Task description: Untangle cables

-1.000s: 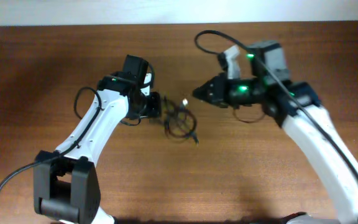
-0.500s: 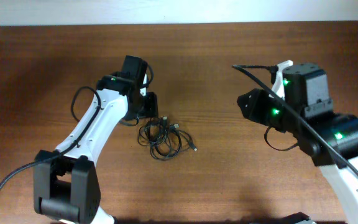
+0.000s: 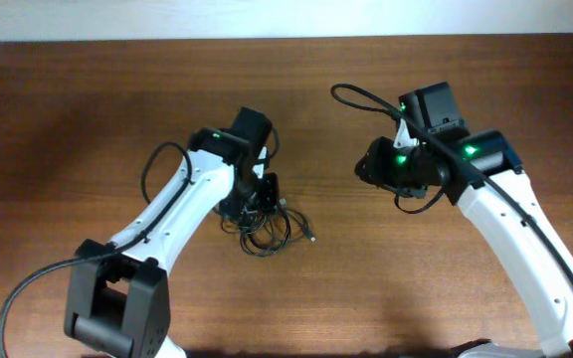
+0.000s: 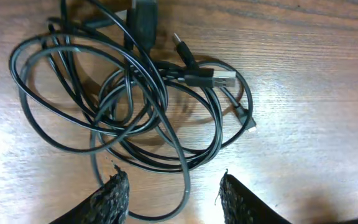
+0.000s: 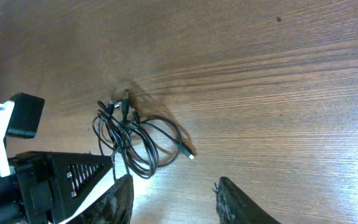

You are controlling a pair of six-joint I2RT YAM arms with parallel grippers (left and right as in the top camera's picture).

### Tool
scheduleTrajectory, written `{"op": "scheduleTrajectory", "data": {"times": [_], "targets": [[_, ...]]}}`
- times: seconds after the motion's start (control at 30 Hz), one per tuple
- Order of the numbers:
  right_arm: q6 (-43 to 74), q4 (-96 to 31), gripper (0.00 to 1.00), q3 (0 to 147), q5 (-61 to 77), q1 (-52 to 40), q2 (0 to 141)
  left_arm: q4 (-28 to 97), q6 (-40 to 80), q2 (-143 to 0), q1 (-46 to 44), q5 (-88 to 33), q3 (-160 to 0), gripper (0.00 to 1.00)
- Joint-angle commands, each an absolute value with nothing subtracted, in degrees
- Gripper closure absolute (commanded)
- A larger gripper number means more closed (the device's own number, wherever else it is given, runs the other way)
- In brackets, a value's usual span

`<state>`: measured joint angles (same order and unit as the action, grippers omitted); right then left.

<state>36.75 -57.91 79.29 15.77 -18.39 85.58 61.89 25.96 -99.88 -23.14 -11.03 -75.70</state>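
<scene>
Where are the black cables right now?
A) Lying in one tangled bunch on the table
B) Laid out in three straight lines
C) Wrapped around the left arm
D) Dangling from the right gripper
A: the cables lie looped over each other in one bunch on the wooden table, and the right gripper is off to the side, open with nothing between its fingers.

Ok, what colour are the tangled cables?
The cables are black, one plug end silvery; best seen in left wrist view.

- From overhead, the left tool (image 3: 264,195) covers the upper edge of the cables (image 3: 265,233); their plug ends (image 3: 311,237) are too small to tell apart.
- In the left wrist view, their loops run past the top edge.
</scene>
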Motion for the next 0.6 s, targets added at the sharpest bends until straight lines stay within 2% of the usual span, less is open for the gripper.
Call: {"op": "scheduleTrajectory", "data": {"times": [0.0,0.17,0.3,0.47,0.53,0.57], "targets": [[34.72,-57.91,0.52,79.83,16.49,-18.35,85.65,61.63,30.68,-100.40,-25.41,-8.99,-72.84,0.50],[34.74,-57.65,0.50,79.83,16.51,-18.35,85.65,57.12,33.04,-100.40,-26.37,-8.97,-68.31,0.50],[34.72,-57.91,0.50,79.83,16.51,-18.35,85.65,54.83,32.99,-100.40,-26.37,-8.84,-66.32,0.62],[34.74,-57.91,0.50,79.83,16.53,-18.35,85.65,54.48,32.99,-100.40,-26.37,-7.46,-65.87,0.66],[34.74,-58.13,0.50,79.83,16.53,-18.35,85.65,54.48,32.99,-100.40,-26.37,-7.46,-65.58,0.72],[34.72,-58.33,0.50,79.83,16.53,-18.35,85.65,54.48,32.97,-100.40,-26.39,-7.53,-65.56,0.84]]}}
